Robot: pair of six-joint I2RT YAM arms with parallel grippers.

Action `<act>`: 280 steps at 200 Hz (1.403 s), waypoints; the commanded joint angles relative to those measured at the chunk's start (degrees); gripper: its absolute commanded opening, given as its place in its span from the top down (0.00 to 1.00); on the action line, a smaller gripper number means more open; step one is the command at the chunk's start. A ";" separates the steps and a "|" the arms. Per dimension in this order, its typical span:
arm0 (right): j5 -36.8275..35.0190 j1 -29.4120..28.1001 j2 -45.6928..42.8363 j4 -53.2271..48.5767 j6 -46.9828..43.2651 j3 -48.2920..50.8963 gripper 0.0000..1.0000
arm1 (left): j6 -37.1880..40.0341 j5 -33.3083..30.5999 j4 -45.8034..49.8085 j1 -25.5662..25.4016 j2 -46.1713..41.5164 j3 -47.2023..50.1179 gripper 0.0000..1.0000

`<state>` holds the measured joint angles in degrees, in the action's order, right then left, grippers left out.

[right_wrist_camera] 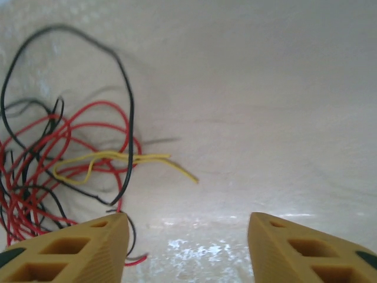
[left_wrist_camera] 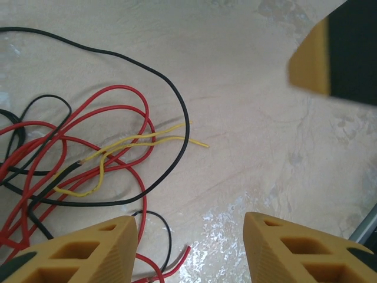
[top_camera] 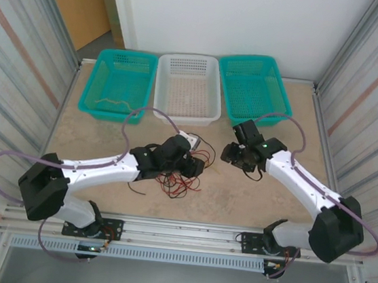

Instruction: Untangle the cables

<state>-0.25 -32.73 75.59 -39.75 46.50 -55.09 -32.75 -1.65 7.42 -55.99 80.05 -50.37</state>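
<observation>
The thin, curly cables (top_camera: pixel 179 176) in red, black and yellow-tan are found in one loose tangle on the beige mottled tabletop (top_camera: pixel 236 205), at the centre of the top view. The tangle is partly hidden beneath the black left gripper (top_camera: pixel 192 161), so individual strands cannot be traced there. The black right gripper (top_camera: pixel 236 155) is located just beside the tangle, at its 3 o'clock.

In the left wrist view the tan fingers (left_wrist_camera: pixel 88 247) are seen spread apart, with nothing clamped between them. The tangle is at 9 o'clock and is cut off by the frame edge. A blurred tan-and-black shape (left_wrist_camera: pixel 330 53) at 1 o'clock is cut off and cannot be identified.

In the right wrist view the fingers (right_wrist_camera: pixel 306 250) are likewise parted and empty. The cables lie at 9 o'clock, blurred and cut off at the left edge.

Three plastic mesh baskets (top_camera: pixel 188 87) are set at 12 o'clock.
</observation>
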 commanded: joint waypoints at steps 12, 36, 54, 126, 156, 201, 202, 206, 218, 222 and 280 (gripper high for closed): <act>4.17 -5.52 9.50 8.04 2.36 -1.94 0.43 | -0.41 -4.69 5.26 1.67 -8.98 4.11 0.47; 5.65 -7.34 16.52 13.54 4.37 -2.64 0.59 | -1.79 -5.68 8.60 3.61 -16.06 8.89 0.45; 5.69 -8.04 21.41 12.89 4.31 -5.56 0.64 | -2.42 -6.34 11.26 4.79 -20.48 11.58 0.43; -8.41 -15.44 15.54 -4.55 0.51 -18.30 1.00 | -1.20 -7.12 18.40 10.34 -31.63 14.36 0.39; -19.47 -19.97 8.33 -15.76 -3.96 -30.07 1.00 | -0.47 -7.62 19.41 11.55 -32.76 13.55 0.38; -19.51 -20.09 0.66 -17.64 -10.81 -41.76 1.00 | -1.68 -3.66 16.19 11.60 -31.39 13.62 0.34; -19.43 -20.09 0.51 -17.60 -10.95 -41.94 1.00 | -1.69 -3.38 15.90 11.65 -31.38 13.63 0.33; -18.94 -20.09 0.05 -17.41 -11.61 -42.45 1.00 | -1.53 -2.12 14.56 11.60 -31.23 13.76 0.31; -17.31 -20.18 -1.88 -15.33 -13.72 -42.63 1.00 | -1.01 1.30 10.10 11.33 -30.98 13.83 0.26; -16.62 -20.26 -2.76 -14.23 -14.50 -42.25 1.00 | -0.79 1.50 9.08 11.13 -30.80 13.62 0.23; -20.01 -14.58 -12.14 -8.25 -17.34 -40.51 1.00 | -0.51 -1.50 8.48 9.95 -20.75 7.39 0.25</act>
<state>-17.37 -51.94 65.73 -49.93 31.20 -94.91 -33.19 -3.51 17.85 -45.76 56.55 -40.66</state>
